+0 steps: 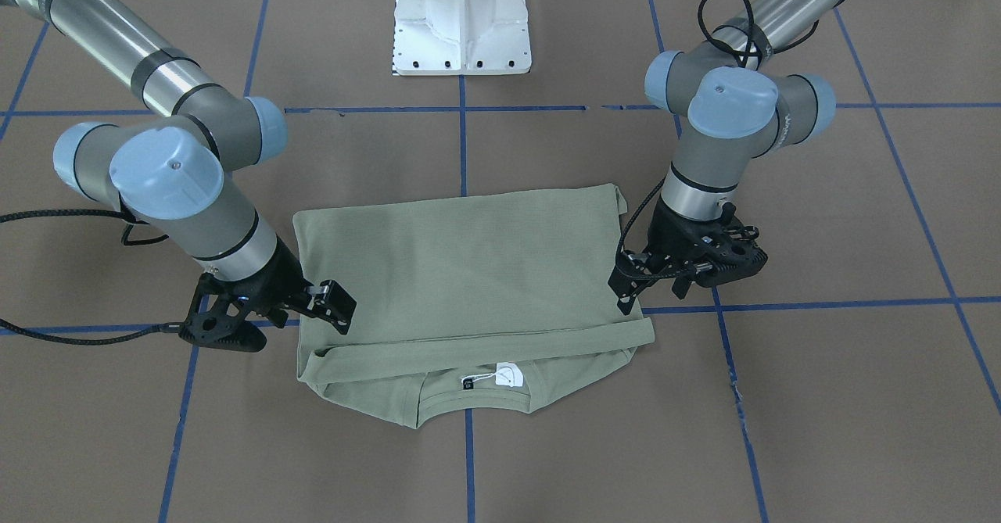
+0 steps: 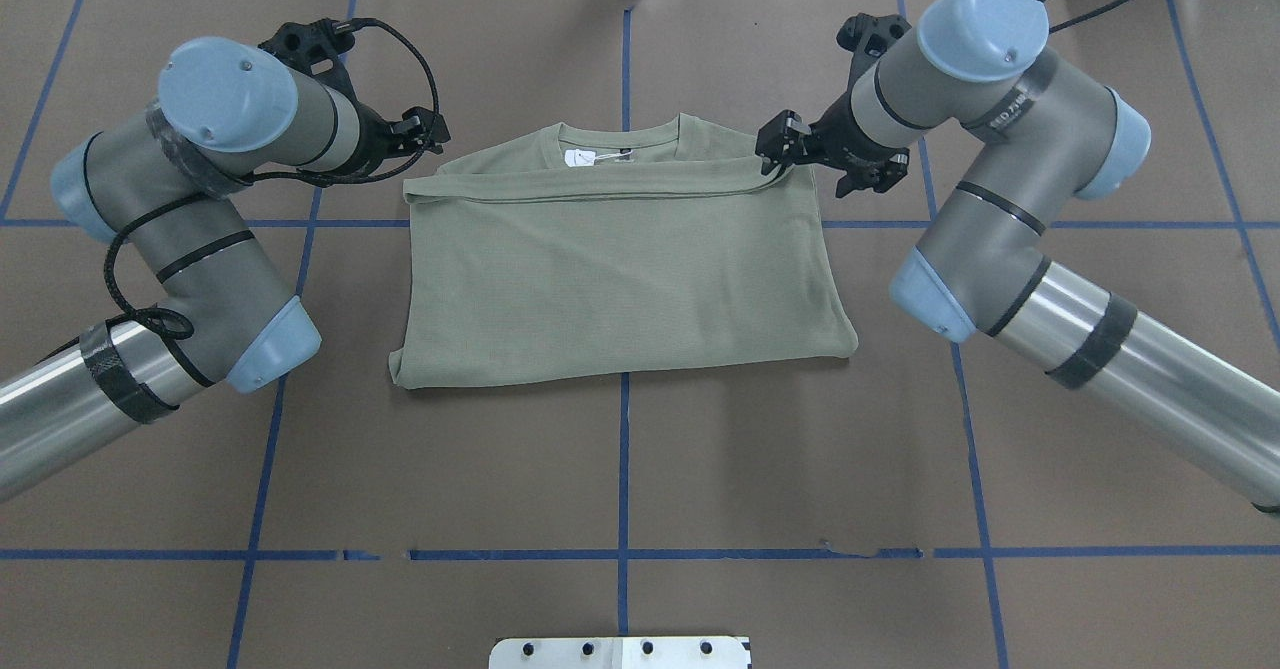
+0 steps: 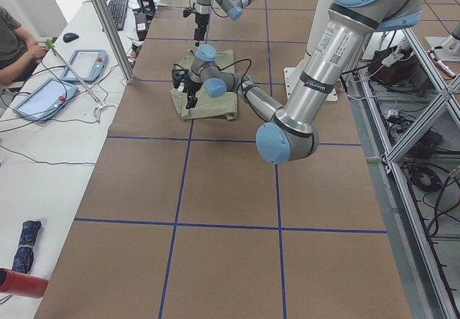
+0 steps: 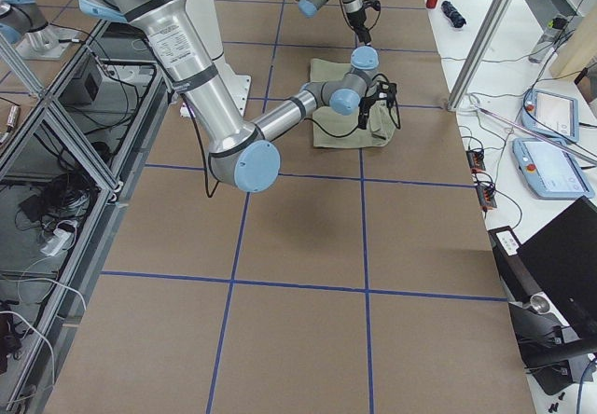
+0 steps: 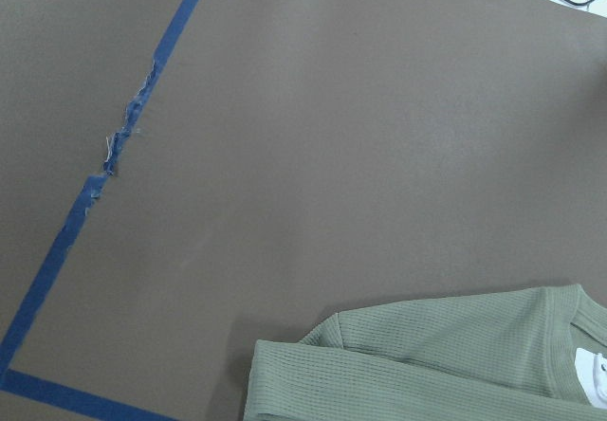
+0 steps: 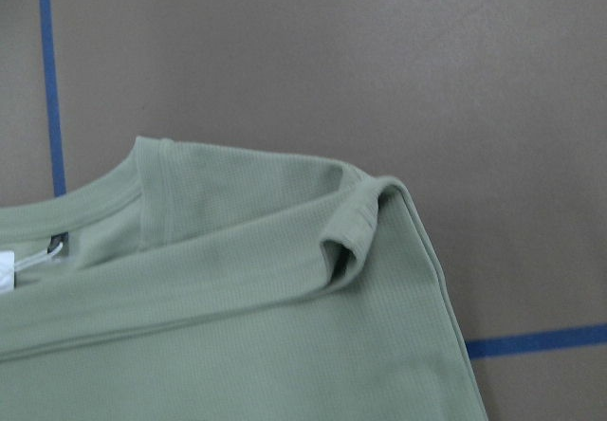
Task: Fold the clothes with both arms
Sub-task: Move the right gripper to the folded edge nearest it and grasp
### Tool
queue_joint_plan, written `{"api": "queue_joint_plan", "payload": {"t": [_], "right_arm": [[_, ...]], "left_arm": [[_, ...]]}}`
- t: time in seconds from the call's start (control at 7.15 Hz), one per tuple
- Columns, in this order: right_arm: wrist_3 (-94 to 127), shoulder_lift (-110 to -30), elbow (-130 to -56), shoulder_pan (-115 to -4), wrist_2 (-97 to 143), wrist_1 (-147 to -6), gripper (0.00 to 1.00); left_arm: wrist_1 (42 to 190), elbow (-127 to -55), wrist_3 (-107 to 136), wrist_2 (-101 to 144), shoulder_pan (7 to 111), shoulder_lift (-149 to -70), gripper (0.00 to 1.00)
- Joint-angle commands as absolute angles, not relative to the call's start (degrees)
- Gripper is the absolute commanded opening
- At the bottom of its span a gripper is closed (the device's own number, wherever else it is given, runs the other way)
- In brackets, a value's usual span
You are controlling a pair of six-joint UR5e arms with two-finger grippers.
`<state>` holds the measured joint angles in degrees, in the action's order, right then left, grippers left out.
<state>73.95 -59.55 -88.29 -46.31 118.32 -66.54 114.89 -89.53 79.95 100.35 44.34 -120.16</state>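
The sage-green shirt (image 2: 620, 269) lies folded into a rectangle on the brown table. Its lower half is laid over the body, and the round collar with the white neck tag (image 1: 507, 375) shows past the fold edge. It also shows in the front view (image 1: 469, 273). My left gripper (image 2: 425, 134) hangs open and empty just off the shirt's corner by the collar; it also shows in the front view (image 1: 653, 296). My right gripper (image 2: 790, 149) is open at the opposite collar-side corner and holds nothing; it shows in the front view too (image 1: 332, 304). The sleeve cuff (image 6: 356, 227) curls up slightly there.
The white base pedestal (image 1: 461, 23) stands on the robot's side. Blue tape lines (image 2: 622, 469) cross the brown table. In the left exterior view a side desk carries tablets (image 3: 43, 96), and an operator (image 3: 14, 42) sits beside it.
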Motion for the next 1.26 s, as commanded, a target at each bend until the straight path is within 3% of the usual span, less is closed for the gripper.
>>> {"api": "queue_joint_plan", "payload": {"t": [0.0, 0.56, 0.7, 0.84, 1.12], "right_arm": [[76.19, -68.61, -95.87, -42.73, 117.95, -66.62, 1.0], [76.29, -71.19, -95.54, -37.97, 116.98, -66.71, 0.99], [76.29, -71.28, -95.45, -37.36, 116.98, -66.71, 0.89], [76.29, -71.37, -95.71, -37.44, 117.5, -66.71, 0.6], [75.33, -72.59, -95.97, -37.35, 117.95, -66.1, 0.15]], "left_arm": [[114.79, -90.96, 79.89, 99.93, 44.12, -120.15, 1.0], [114.79, -91.85, 79.89, 100.02, 44.03, -120.06, 1.0], [114.79, -91.85, 79.81, 100.02, 44.03, -120.06, 1.0], [114.79, -91.85, 79.8, 100.11, 44.03, -119.88, 1.0], [114.79, -91.85, 79.8, 99.93, 44.03, -119.71, 1.0]]}}
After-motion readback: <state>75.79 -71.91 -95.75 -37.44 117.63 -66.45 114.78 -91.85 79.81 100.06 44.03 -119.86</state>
